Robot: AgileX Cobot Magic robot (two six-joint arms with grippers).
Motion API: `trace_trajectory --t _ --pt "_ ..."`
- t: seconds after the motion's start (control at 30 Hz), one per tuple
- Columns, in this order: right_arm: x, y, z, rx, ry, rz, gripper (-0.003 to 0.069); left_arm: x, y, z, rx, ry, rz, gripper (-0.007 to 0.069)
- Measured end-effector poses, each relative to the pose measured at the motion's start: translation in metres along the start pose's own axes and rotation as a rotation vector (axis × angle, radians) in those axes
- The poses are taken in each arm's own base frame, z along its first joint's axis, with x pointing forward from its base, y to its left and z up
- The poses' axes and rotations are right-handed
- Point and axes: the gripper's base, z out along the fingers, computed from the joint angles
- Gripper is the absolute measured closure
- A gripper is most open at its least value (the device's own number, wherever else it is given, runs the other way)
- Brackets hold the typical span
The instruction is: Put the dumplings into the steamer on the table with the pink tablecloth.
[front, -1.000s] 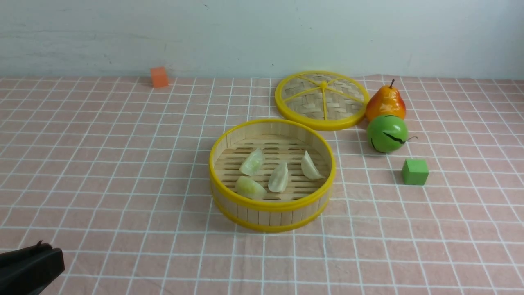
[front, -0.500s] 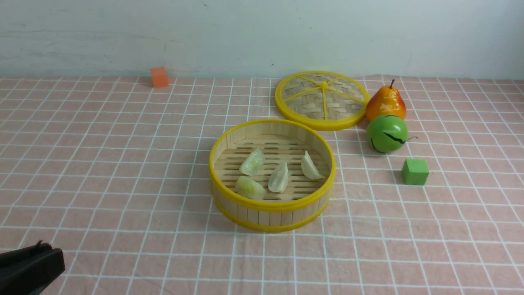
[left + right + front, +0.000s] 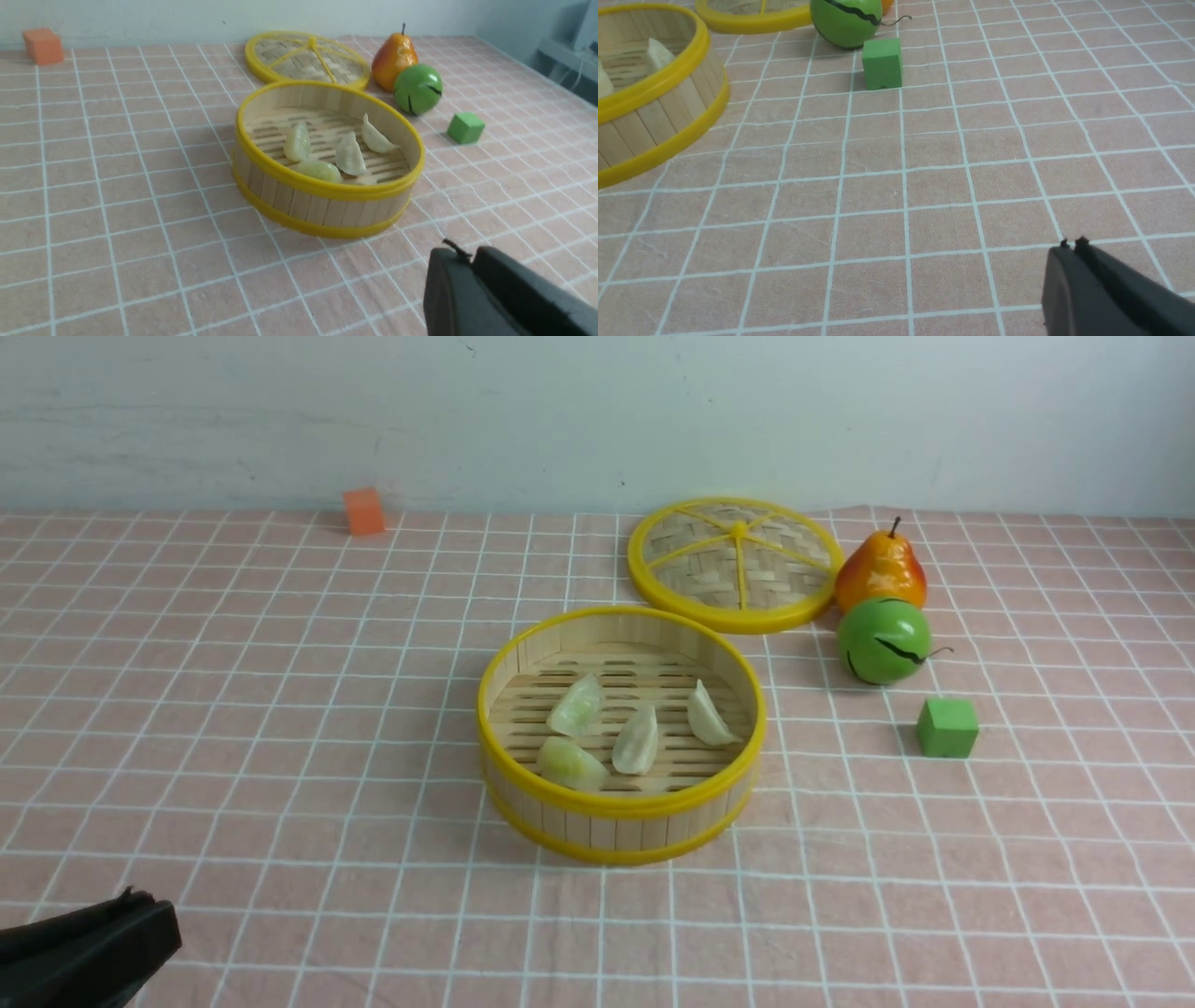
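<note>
The steamer [image 3: 607, 831], a round bamboo basket with yellow rims, stands mid-table on the pink tablecloth [image 3: 280, 709]. Several pale dumplings lie on its slatted floor, among them one dumpling [image 3: 576, 706] at the left, one [image 3: 637, 739] in the middle and one [image 3: 709, 714] at the right. My left gripper [image 3: 154, 910] shows at the bottom left corner, well short of the steamer; in the left wrist view this gripper [image 3: 467, 254] has its jaws slightly open with nothing between them. My right gripper [image 3: 1071, 245] is out of the front view; its jaws are shut and empty over bare cloth.
The flat woven lid [image 3: 733, 563] lies behind the steamer. A pear [image 3: 879, 569], a green ball-like fruit [image 3: 882, 639] and a green cube [image 3: 947, 727] sit to the steamer's right. An orange cube [image 3: 363, 511] stands by the back wall at the left.
The left gripper's tip has slid a little to the right, further into the front view. The steamer, dumplings and other objects have not moved.
</note>
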Motion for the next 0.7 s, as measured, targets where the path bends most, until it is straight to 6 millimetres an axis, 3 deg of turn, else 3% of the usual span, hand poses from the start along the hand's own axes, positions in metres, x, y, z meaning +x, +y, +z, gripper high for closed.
trace_trajectory --t 0.07,0.4,0.7 --pt "0.0 0.0 0.0 0.0 0.0 0.001 0.0659 0.008 0.007 -0.001 -0.046 -0.087 -0.044 0.0638" --pt "0.0 0.0 0.0 0.0 0.0 0.001 0.0648 0.049 0.034 -0.02 -0.35 -0.312 -0.113 0.0638" --pt "0.0 0.0 0.0 0.0 0.0 0.001 0.0637 0.081 0.049 -0.019 -0.535 -0.212 -0.149 0.0638"
